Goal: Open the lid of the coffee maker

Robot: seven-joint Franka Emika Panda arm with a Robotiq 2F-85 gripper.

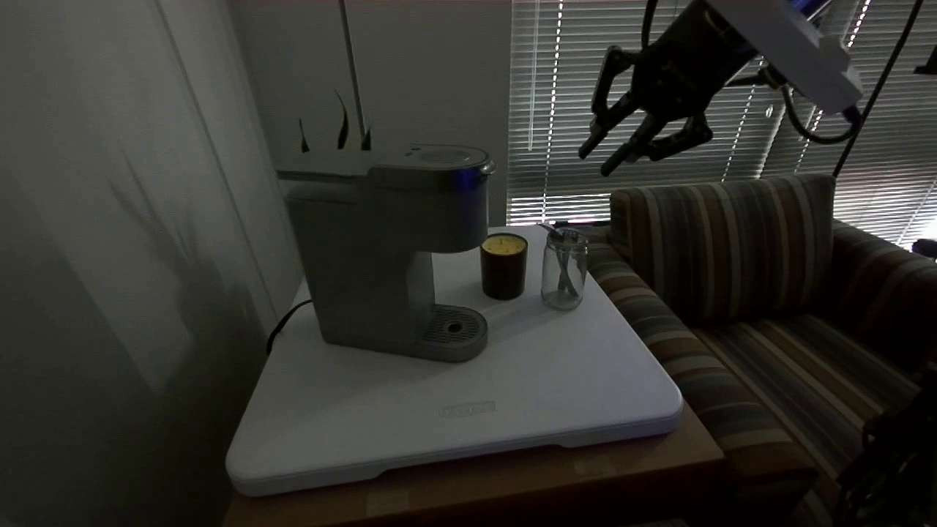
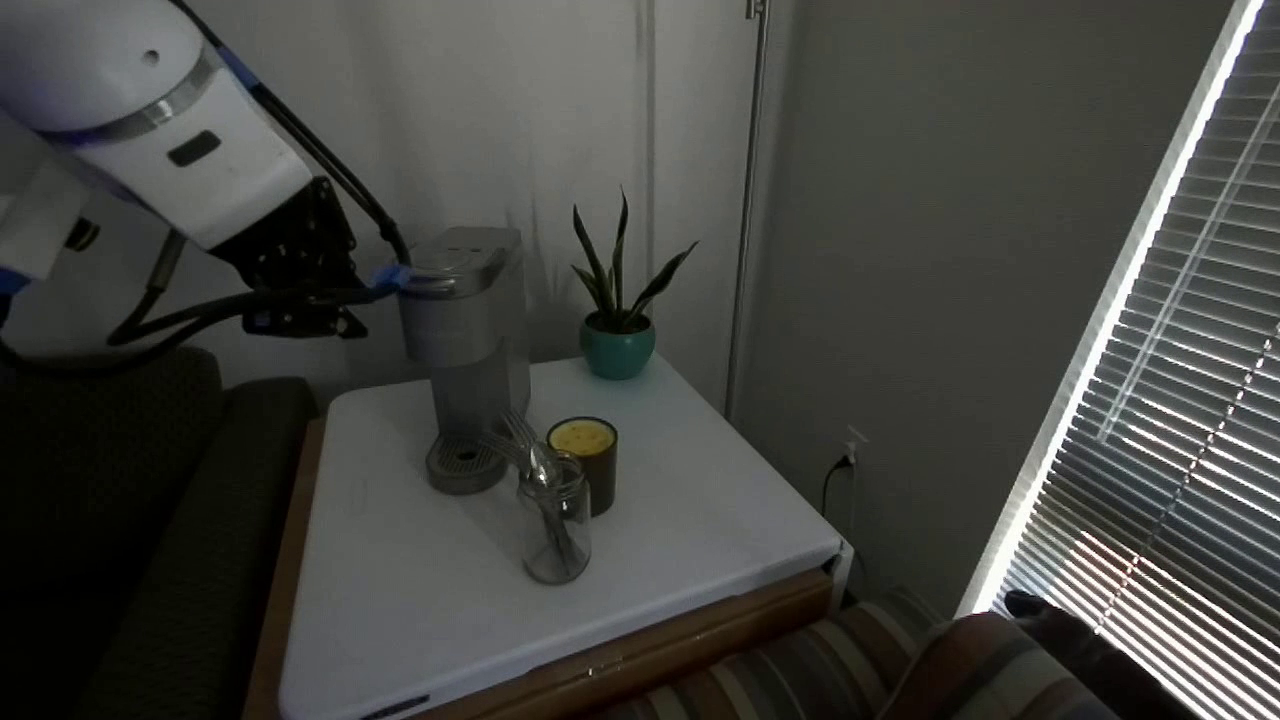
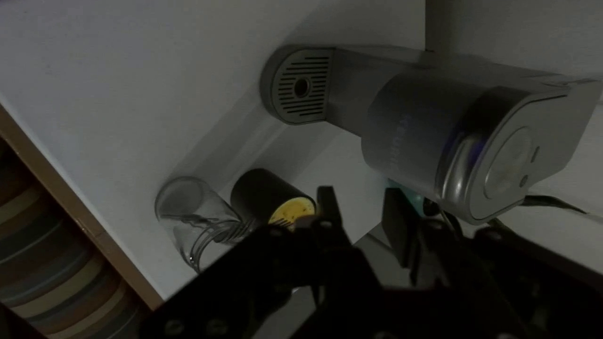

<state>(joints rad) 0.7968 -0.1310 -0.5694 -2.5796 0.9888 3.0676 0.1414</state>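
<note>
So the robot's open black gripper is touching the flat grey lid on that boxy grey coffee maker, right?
Not touching: the open black gripper hangs apart from the flat grey lid of the boxy grey coffee maker. An exterior view shows slatted window blinds in the gap.

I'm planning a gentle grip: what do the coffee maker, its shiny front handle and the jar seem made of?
Coffee maker: probably matte grey plastic, given its soft, dull sheen.
Front handle: glossy, bright highlight; metal or metallic-coated plastic, unclear which.
Jar: likely smooth clear glass; utensils show through.
</note>
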